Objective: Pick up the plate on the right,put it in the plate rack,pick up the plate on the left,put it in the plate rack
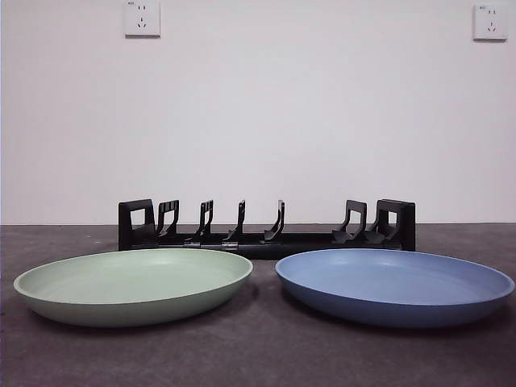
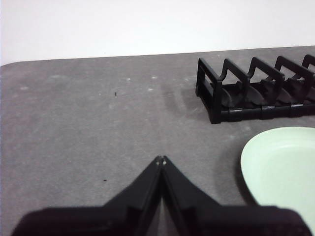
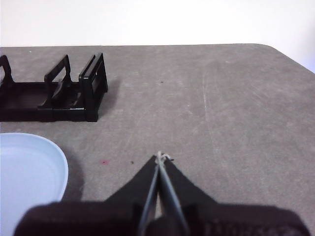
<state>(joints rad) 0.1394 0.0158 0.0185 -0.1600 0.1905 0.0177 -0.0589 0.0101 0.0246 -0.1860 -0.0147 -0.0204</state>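
A blue plate [image 1: 395,284] lies flat on the right of the dark table, and a pale green plate [image 1: 133,284] lies flat on the left. Behind them stands the black plate rack [image 1: 266,226], its slots holding nothing. In the left wrist view my left gripper [image 2: 161,159] is shut and holds nothing, hovering beside the green plate [image 2: 283,172] and short of the rack's end [image 2: 256,88]. My right gripper [image 3: 160,156] is shut on nothing, off to the side of the blue plate [image 3: 27,177] and the rack's other end [image 3: 74,93]. Neither arm shows in the front view.
The grey table top [image 1: 258,355] carries only the plates and the rack. A white wall with two sockets [image 1: 142,18] stands behind. The table's rounded corner [image 3: 275,49] shows in the right wrist view.
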